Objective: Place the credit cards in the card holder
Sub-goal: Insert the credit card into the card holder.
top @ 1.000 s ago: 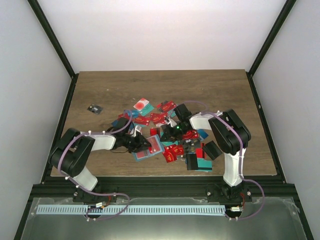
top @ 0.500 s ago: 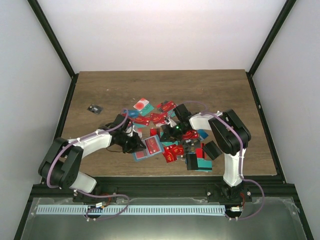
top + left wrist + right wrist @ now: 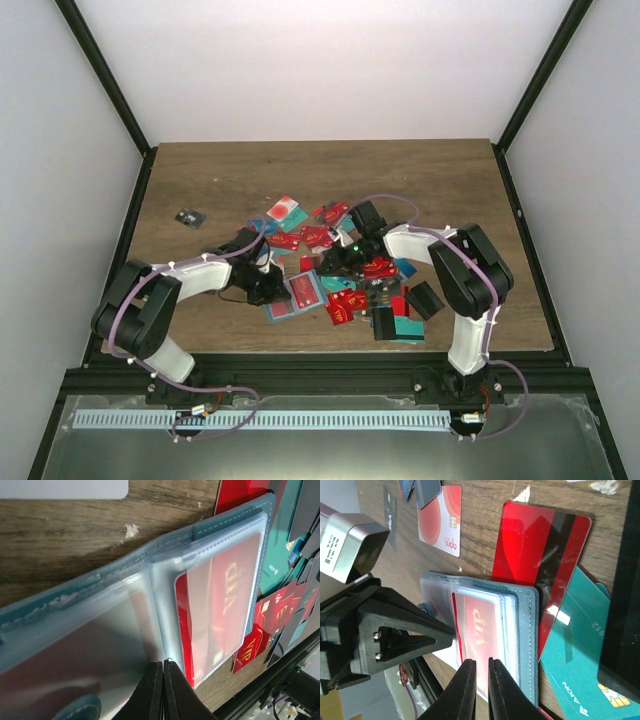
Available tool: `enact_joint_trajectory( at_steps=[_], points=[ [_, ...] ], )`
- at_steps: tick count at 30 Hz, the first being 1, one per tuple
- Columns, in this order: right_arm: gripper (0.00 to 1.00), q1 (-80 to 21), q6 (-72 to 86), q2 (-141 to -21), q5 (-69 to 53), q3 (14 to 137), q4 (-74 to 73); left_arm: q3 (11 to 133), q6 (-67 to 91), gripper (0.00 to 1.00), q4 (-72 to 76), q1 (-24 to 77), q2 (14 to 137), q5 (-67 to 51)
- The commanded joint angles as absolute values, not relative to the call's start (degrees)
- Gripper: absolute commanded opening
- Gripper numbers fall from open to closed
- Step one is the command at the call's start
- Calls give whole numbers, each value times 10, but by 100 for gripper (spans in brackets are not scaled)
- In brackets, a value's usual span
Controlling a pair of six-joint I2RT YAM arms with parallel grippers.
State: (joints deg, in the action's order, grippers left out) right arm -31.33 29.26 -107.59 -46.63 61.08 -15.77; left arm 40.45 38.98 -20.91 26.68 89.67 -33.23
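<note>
The card holder (image 3: pixel 300 293) lies open on the table at the near left of the card pile, its teal cover (image 3: pixel 524 630) under clear pockets. A red credit card (image 3: pixel 225 595) sits inside the top clear pocket (image 3: pixel 482 625). My left gripper (image 3: pixel 163 663) is shut, tips resting on the clear sleeve by the holder's fold; it enters the right wrist view from the left (image 3: pixel 451 630). My right gripper (image 3: pixel 481 663) hovers beside the pocketed red card, jaws a narrow gap apart with nothing between them. Loose credit cards (image 3: pixel 345 300) lie scattered to the right.
A red card (image 3: pixel 540 545), a teal card (image 3: pixel 575 665) and a white card with a red blot (image 3: pixel 440 517) lie around the holder. Black cards lie at the pile's near right. A small dark object (image 3: pixel 188 217) lies far left.
My left gripper closed from a slight opening while its arm shifted. My right gripper parted its jaws a crack and drew slightly back from the holder.
</note>
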Motion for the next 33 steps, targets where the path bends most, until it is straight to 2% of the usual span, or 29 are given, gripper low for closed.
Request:
enact_joint_trajectory(
  at_steps=[1, 10, 20, 29, 33],
  points=[
    [11, -319, 296, -1063, -486, 612, -146, 425, 375, 4, -178, 271, 923, -338],
    [12, -319, 295, -1063, -499, 595, -138, 443, 367, 4, -167, 284, 967, -337],
    [21, -319, 292, -1076, -515, 586, -134, 438, 350, 4, -188, 303, 1003, -295],
    [23, -319, 289, -1071, -518, 578, -133, 442, 352, 4, -182, 308, 1016, -294],
    [28, -319, 286, -1061, -501, 574, -141, 440, 352, 4, -182, 309, 1016, -292]
  ],
)
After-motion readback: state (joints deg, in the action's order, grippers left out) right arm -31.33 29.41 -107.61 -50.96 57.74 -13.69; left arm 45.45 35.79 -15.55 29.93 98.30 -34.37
